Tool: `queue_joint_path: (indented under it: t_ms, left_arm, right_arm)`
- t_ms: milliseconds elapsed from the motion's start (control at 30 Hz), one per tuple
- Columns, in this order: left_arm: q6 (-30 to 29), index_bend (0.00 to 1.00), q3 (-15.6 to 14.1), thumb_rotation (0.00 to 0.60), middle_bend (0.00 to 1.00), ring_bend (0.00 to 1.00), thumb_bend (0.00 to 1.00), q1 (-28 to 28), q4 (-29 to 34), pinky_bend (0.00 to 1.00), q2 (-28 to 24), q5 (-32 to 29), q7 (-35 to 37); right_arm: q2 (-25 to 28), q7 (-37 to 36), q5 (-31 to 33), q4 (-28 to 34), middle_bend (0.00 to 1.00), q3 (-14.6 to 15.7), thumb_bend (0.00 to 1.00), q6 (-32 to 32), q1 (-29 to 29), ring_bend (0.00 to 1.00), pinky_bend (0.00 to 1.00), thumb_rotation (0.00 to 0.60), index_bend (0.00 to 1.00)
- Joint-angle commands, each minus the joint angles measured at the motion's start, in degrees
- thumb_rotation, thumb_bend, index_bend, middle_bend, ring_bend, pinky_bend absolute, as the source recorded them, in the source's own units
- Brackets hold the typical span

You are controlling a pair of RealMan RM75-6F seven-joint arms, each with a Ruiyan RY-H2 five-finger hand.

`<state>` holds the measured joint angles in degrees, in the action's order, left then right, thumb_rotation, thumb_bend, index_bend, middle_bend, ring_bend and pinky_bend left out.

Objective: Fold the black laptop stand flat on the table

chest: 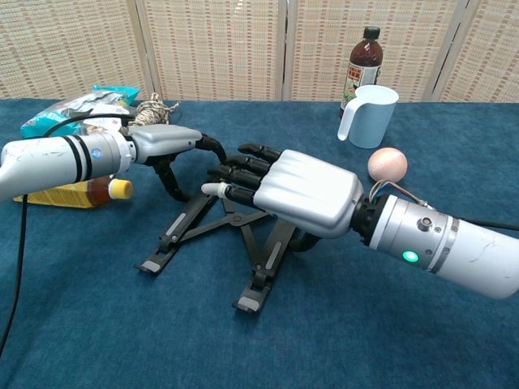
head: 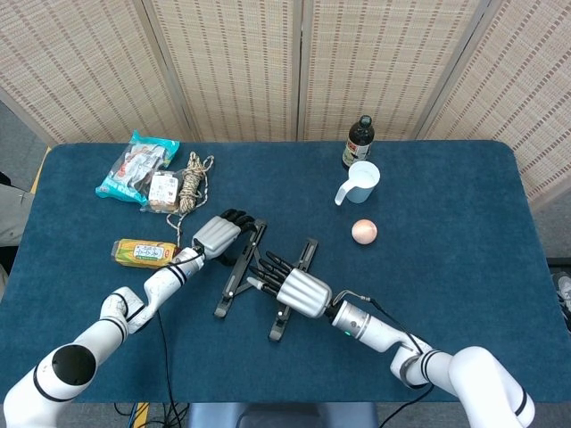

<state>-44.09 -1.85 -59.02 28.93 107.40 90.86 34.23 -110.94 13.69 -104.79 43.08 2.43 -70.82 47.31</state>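
Black laptop stand (head: pixel 252 278) (chest: pixel 212 237): near the table's (head: pixel 464 259) middle, left of the pink ball (head: pixel 363 232) (chest: pixel 387 164); two crossed legs flat on the blue cloth.

Left hand (head: pixel 217 235) (chest: pixel 166 142): fingers curled down over the stand's far left leg end; whether they clasp it cannot be told.

Right hand (head: pixel 295 287) (chest: pixel 296 191): palm down over the stand's right leg, fingers extended and slightly apart; contact underneath hidden.

Behind the ball: pale blue mug (head: pixel 359 181) (chest: pixel 370 114), dark bottle (head: pixel 358 141) (chest: pixel 365 62).

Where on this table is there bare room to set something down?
The table's right half beyond the pink ball and the near-left corner below the yellow bottle are bare. It is crowded around the laptop stand with both hands, and at the far-left snack packets.
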Motion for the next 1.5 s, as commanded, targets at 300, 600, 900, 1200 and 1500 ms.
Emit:
queue_joint_path:
  t_ms: [300, 600, 900, 1200, 1500]
  left_arm:
    - [0.5, 0.19, -0.14, 0.6, 0.1, 0.05, 0.13, 0.01, 1.49, 0.05, -0.71, -0.08, 0.66]
    - [-0.09, 0.19, -0.23, 0.6, 0.1, 0.05, 0.13, -0.06, 3.13, 0.07, -1.33, 0.18, 0.82]
    - [-0.65, 0.19, -0.48, 0.6, 0.1, 0.05, 0.13, -0.15, 4.9, 0.08, -1.78, 0.61, 0.53]
    - [-1.14, 0.19, -0.7, 0.6, 0.1, 0.05, 0.13, -0.3, 7.28, 0.08, -2.78, 1.02, 0.11]
    - [-0.56, 0.19, 0.65, 0.6, 0.1, 0.05, 0.13, 1.07, 6.18, 0.08, -3.95, -1.29, -1.2]
  right_arm:
    - [-3.09, -1.02, 0.12, -4.57, 0.0, -1.04, 0.0, -2.37, 1.1, 0.0, 0.0, 0.6, 0.0]
    - [-4.78, -1.21, 1.16, -6.59, 0.0, -2.05, 0.0, -2.87, 1.95, 0.0, 0.0, 0.6, 0.0]
    - [-6.15, -1.26, 1.76, -7.82, 0.0, -2.57, 0.0, -3.16, 2.96, 0.0, 0.0, 0.6, 0.0]
    - [-6.5, -1.49, 1.92, -8.33, 0.0, -2.25, 0.0, -4.11, 3.02, 0.0, 0.0, 0.6, 0.0]
    - [-0.3, -2.16, 1.88, 0.02, 0.0, -0.48, 0.0, -3.86, 1.58, 0.0, 0.0, 0.6, 0.0]
